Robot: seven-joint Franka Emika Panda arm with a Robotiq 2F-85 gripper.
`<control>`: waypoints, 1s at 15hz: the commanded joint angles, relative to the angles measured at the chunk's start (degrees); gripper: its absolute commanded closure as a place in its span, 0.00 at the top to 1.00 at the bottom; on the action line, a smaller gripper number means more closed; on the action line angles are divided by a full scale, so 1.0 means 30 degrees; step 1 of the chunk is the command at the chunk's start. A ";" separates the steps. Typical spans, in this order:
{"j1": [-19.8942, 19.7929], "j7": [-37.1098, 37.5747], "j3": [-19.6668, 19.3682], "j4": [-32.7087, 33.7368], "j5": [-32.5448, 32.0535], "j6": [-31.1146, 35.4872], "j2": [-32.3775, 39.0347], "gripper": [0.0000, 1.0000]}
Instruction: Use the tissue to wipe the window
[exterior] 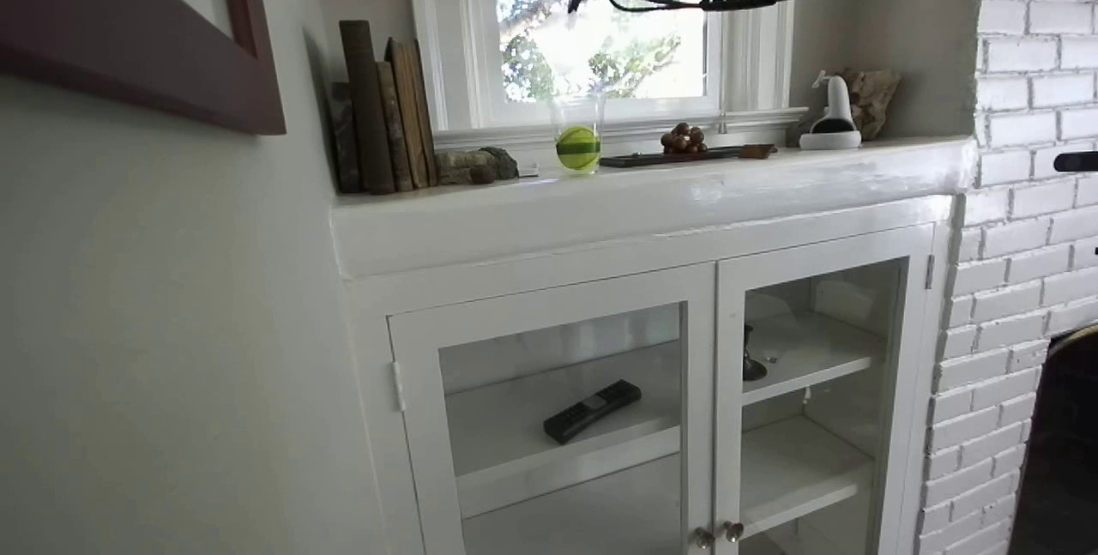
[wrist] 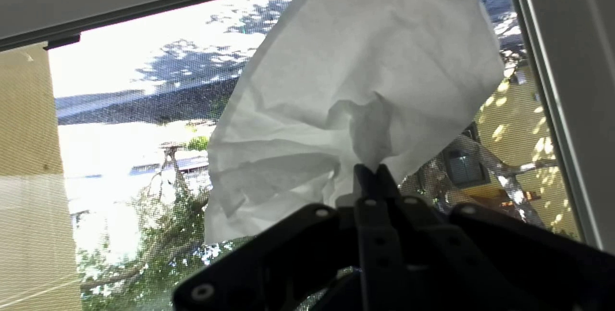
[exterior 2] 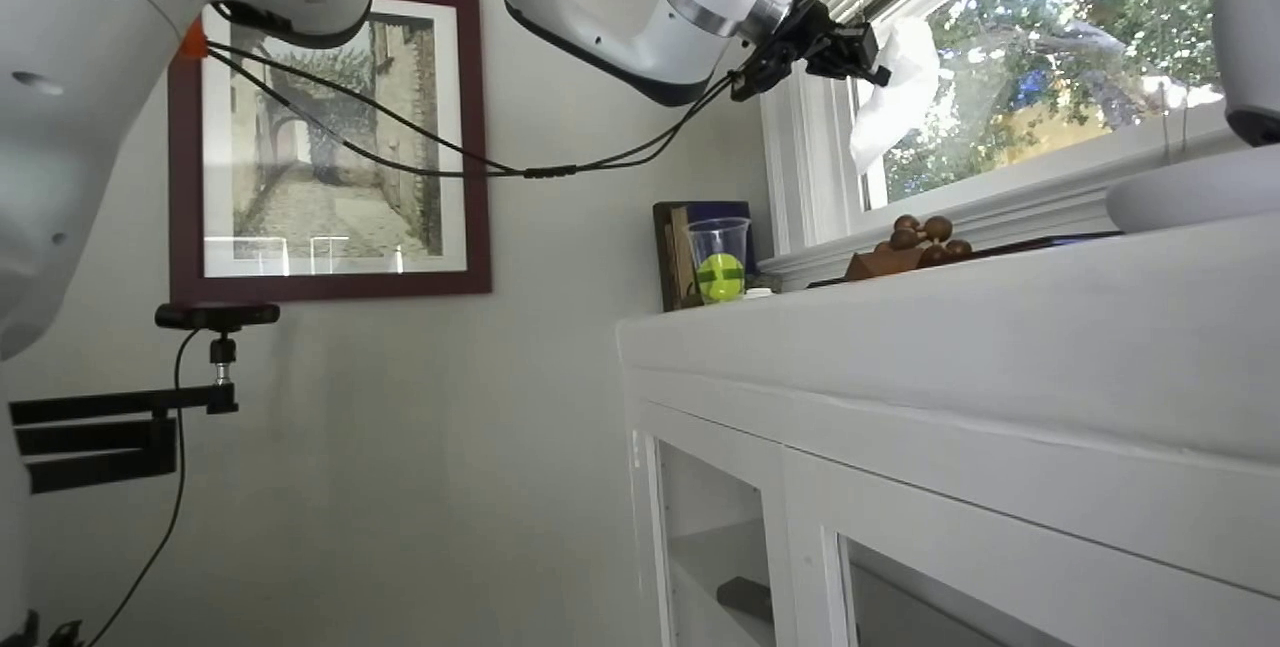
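The pincer [wrist: 374, 171] clenches the tissue [wrist: 365, 56], fanned out beyond it before the window [wrist: 139, 167].

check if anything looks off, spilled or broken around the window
Nothing looks spilled or broken. Two things seem slightly odd: a yellow-green ball sits inside a clear plastic cup on the ledge below the window, an unusual place for one, and what looks like a remote lies aslant on a cabinet shelf.
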 commanded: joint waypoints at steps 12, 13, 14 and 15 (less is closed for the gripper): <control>-0.0128 -0.1769 -0.0534 0.4404 -0.0884 0.2735 0.3946 0.00; -0.0162 -0.2115 -0.0440 0.4871 -0.0829 0.2726 0.4240 0.00; -0.0213 -0.2537 -0.0218 0.5399 -0.0669 0.2674 0.4575 0.00; -0.0251 -0.3017 0.0002 0.5874 -0.0575 0.2607 0.4856 0.00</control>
